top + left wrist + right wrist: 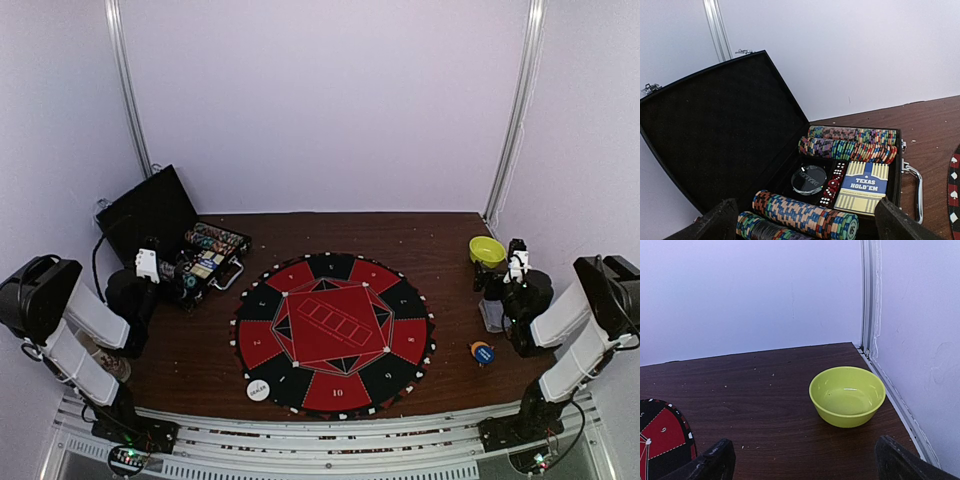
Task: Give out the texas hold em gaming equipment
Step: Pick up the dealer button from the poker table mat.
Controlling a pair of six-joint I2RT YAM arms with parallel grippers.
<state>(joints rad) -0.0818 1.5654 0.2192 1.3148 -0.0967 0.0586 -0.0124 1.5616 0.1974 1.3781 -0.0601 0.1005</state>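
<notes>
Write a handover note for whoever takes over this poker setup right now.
Left gripper: open, empty, facing the open black case.
Right gripper: open, empty, facing the yellow bowl.
In the case: rows of poker chips, Texas Hold'em card box, red dice, clear disc.
Done: only a white dealer button lies at the round mat's near-left edge.
Left: chips and cards yet to be handed out.

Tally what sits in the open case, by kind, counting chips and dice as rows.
Chip rows: 4
Card box: 1
Clear disc: 1
Dice row: 1
Total: 7
</notes>
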